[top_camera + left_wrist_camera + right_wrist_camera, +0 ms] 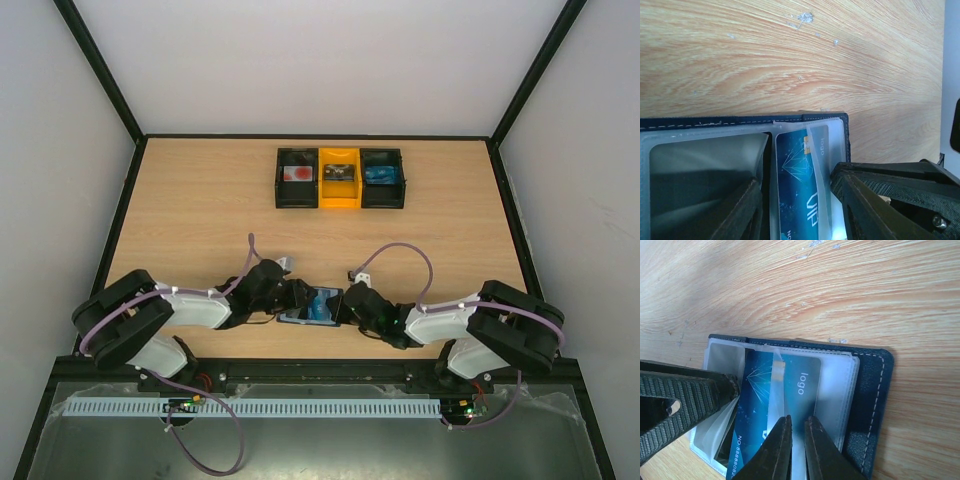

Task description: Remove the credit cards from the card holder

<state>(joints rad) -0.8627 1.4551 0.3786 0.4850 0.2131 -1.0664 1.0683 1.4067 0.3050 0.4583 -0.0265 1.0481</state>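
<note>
The card holder (875, 390) lies open on the desk (840, 290) near its front edge, between the two arms, with a blue credit card (760, 405) tucked in a clear pocket. The left claw (795, 182) stands half wide over that pocket. The right claw (797, 422) is narrow around the pocket's clear flap (780, 385), though I cannot tell whether it grips.

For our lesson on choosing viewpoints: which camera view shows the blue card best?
The right wrist view: the blue card lies close up in the open card holder, its print legible. The left wrist view shows part of it, cut off below. The top view shows only a small blue patch.
</note>
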